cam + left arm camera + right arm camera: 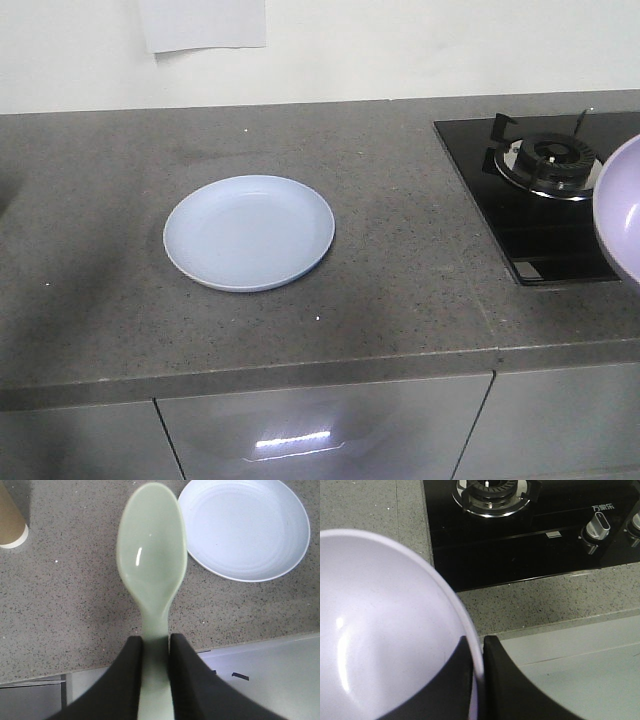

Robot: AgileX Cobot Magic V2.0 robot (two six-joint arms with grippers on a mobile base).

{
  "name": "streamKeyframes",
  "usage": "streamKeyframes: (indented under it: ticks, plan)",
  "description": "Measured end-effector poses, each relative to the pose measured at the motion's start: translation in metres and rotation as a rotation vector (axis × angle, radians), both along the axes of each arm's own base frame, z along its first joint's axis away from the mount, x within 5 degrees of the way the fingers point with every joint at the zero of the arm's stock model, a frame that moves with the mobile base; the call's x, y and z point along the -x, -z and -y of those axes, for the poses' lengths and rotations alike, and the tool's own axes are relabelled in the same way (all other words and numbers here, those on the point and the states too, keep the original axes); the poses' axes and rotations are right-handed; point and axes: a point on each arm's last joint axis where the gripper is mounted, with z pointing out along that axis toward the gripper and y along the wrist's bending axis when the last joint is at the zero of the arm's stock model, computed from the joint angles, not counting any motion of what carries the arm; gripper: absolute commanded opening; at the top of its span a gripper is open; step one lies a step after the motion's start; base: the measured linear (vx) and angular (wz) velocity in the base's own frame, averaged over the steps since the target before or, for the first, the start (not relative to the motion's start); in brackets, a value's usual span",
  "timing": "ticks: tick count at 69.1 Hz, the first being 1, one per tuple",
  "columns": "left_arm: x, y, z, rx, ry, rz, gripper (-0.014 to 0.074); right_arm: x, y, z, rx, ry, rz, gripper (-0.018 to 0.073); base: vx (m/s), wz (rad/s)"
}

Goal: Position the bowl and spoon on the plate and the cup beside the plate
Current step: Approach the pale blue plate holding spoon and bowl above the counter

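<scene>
Carrying step, as I judge it: the right end effector (479,647) pinches the bowl (385,630) by its rim, well right of the bare plate (248,232), by the hob (500,205). The left end effector (155,647) grips the spoon (151,565) by its handle near the plate. The cup (11,522), barely visible, seems farther off. Next: set the bowl centred on the plate.

Mint spoon (151,560), lavender bowl (380,630), speckled grey counter (400,270)

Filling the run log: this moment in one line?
left gripper: spoon held | right gripper: bowl rim held | plate: bare | cup: apart from plate
</scene>
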Motion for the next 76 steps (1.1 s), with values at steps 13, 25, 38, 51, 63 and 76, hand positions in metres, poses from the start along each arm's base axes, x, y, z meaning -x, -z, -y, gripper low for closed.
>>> streamKeyframes:
  ticks: [13, 25, 38, 51, 63, 76]
  plan:
    - [0.0000, 0.0000, 0.0000, 0.000, 0.000, 0.000, -0.0006, 0.0000, 0.0000, 0.0000, 0.000, 0.000, 0.000, -0.0006, 0.06, 0.05]
    - [0.0000, 0.0000, 0.0000, 0.000, 0.000, 0.000, -0.0006, 0.0000, 0.0000, 0.0000, 0.000, 0.000, 0.000, -0.0006, 0.05, 0.07]
    - [0.0000, 0.0000, 0.0000, 0.000, 0.000, 0.000, -0.0006, 0.0000, 0.0000, 0.0000, 0.000, 0.000, 0.000, -0.0006, 0.05, 0.08]
    - [0.0000, 0.0000, 0.0000, 0.000, 0.000, 0.000, -0.0006, 0.0000, 0.0000, 0.0000, 0.000, 0.000, 0.000, -0.0006, 0.04, 0.07]
    - [0.0000, 0.0000, 0.0000, 0.000, 0.000, 0.000, -0.0006, 0.0001, 0.0001, 0.0000, 0.000, 0.000, -0.002, -0.0006, 0.05, 0.06]
    - [0.0000, 0.0000, 0.0000, 0.000, 0.000, 0.000, -0.0006, 0.0001, 0.0001, 0.0000, 0.000, 0.000, -0.002, -0.0006, 0.05, 0.06]
